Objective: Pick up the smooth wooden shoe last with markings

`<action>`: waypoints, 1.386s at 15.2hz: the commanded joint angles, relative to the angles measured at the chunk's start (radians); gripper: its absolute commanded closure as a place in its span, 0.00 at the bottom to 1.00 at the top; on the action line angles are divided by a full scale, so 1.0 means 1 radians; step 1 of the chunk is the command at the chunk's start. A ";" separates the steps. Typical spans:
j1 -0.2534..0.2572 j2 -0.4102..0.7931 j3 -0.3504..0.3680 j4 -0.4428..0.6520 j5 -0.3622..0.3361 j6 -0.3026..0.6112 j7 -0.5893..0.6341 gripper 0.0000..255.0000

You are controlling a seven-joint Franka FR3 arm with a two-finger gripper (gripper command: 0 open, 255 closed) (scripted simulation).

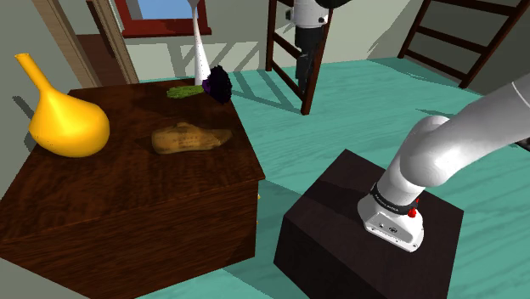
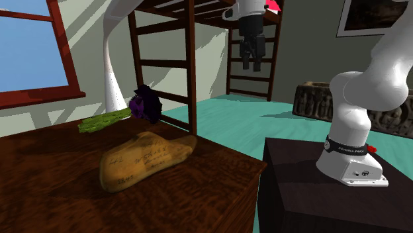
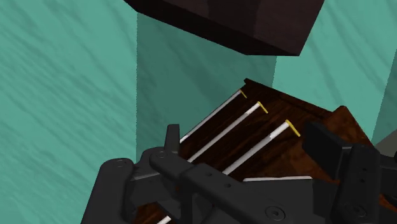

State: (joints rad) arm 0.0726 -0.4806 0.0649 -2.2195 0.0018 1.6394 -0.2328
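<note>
Shoulder view, one wooden shoe last (image 1: 190,138), one yellow gourd (image 1: 64,119), one table (image 1: 127,200)

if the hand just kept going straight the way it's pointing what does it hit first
Likely the dark wooden frame with pale rods that lies straight ahead of the downward-pointing hand, with teal floor around it; how far off is unclear.

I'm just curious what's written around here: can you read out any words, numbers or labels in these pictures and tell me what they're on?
The shoe last on the table: dark scribbled markings along its side, too small to read.
The black band at the foot of the white arm: pale lettering, too blurred to read.
Nothing here can be quoted as it reads.
</note>
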 commanded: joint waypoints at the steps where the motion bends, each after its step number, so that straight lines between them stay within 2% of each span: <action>1: 0.016 0.066 0.012 0.037 0.006 0.030 -0.019 0.00; 11: 0.082 0.415 0.074 0.288 0.005 0.125 -0.112 0.00; 21: 0.162 0.764 0.143 0.636 -0.042 0.121 -0.184 0.00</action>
State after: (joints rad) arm 0.2239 0.2422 0.2010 -1.6346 -0.0326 1.7704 -0.4101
